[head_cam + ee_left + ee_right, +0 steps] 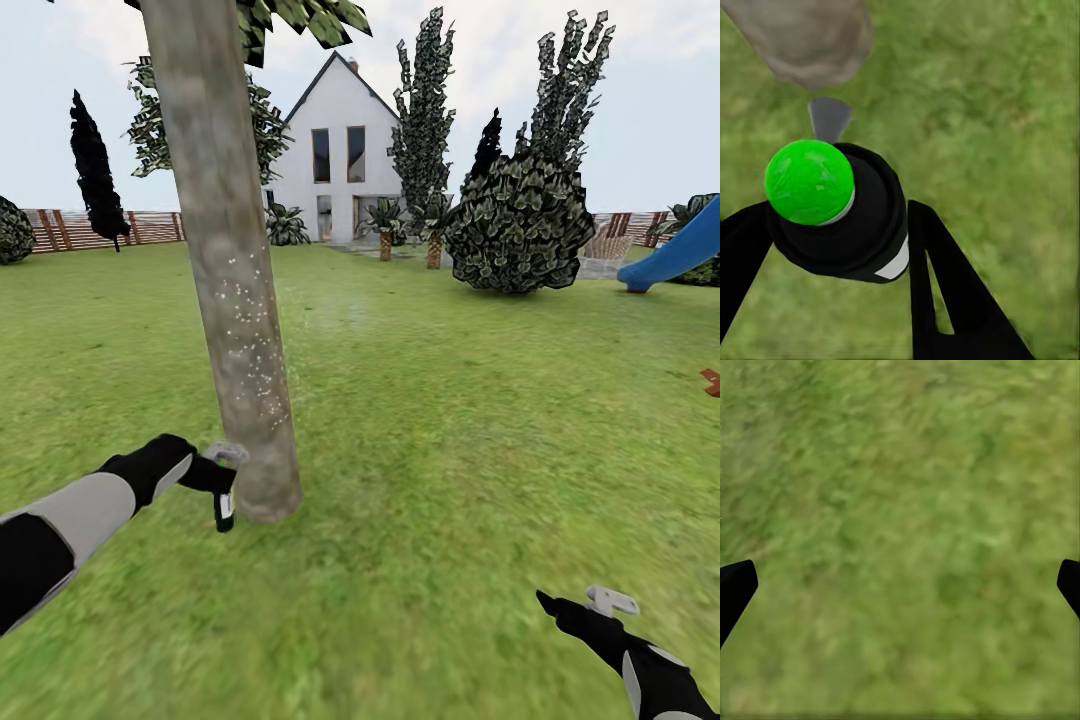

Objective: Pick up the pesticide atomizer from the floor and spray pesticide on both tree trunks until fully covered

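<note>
Nearest the camera, the black left gripper [840, 240] pinches the slim dark pesticide atomizer [840, 221] with its green cap and white label patch, its fingers [945, 285] pressed on both sides. That bottle [224, 505] hangs just beside the base of the thick, mottled grey-brown tree trunk [225, 260], speckled with white droplets. Far right over green lawn [450, 480], the right gripper [900, 585] is spread wide, holding nothing.

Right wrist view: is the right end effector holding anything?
No. Its fingertips sit wide apart at the frame edges with nothing but lawn between them.
</note>
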Robot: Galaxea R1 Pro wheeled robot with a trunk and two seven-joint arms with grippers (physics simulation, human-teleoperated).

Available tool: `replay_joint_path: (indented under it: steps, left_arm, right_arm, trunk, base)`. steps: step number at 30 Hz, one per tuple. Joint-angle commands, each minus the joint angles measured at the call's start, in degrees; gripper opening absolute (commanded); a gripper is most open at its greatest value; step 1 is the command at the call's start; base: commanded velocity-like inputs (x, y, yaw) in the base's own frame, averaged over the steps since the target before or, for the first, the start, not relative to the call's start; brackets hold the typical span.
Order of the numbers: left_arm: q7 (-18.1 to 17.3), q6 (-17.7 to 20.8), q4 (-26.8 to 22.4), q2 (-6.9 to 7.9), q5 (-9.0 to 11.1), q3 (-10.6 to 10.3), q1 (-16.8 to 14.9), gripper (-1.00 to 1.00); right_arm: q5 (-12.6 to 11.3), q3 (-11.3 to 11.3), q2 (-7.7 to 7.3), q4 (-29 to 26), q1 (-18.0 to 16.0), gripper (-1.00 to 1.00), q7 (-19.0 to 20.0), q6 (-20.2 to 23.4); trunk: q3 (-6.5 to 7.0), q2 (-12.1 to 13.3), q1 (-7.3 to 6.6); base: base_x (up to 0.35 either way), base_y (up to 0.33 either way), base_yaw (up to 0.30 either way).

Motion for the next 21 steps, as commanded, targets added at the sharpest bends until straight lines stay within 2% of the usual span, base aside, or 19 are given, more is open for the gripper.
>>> replay_joint_path:
  steps: [1,4,6,12,17,21]
  left_arm:
    - [-0.02,1.88,-0.06,-0.05,-1.09,0.13,-0.13,-1.00]
    - [-0.04,5.57,-0.85,-0.39,-5.66,0.13,-0.30,-1.00]
    - [-0.05,7.85,-2.69,-0.40,-6.73,0.15,-0.33,-1.00]
    - [-0.05,8.51,-4.09,-0.35,-6.94,0.17,-0.35,-1.00]
    - [-0.05,8.52,-4.14,-0.08,-6.95,0.16,-0.41,-1.00]
    - [-0.05,8.50,-4.15,-0.18,-6.95,0.17,-0.42,-1.00]
  right_arm:
    - [0.00,0.00,0.01,0.00,0.00,1.00,0.00,0.00]
    - [0.00,0.00,0.02,0.00,0.01,1.00,0.00,0.00]
    - [0.00,0.00,0.02,0.00,0.01,1.00,0.00,0.00]
    - [0.00,0.00,0.00,0.00,0.00,1.00,0.00,0.00]
    - [0.00,0.00,0.00,0.00,0.00,1.00,0.00,0.00]
    - [0.00,0.00,0.00,0.00,0.01,1.00,0.00,0.00]
  trunk:
    - [0.00,0.00,0.00]
    - [0.00,0.00,0.00]
    - [0.00,0.00,0.00]
    - [0.00,0.00,0.00]
    - [0.00,0.00,0.00]
    - [0.00,0.00,0.00]
  base:
    - [0.000,0.000,0.000]
    - [0.000,0.000,0.000]
    - [-0.027,0.061,0.000]
    - [-0.068,0.266,-0.024]
    - [-0.004,0.309,-0.231]
    - [0.000,0.097,-0.268]
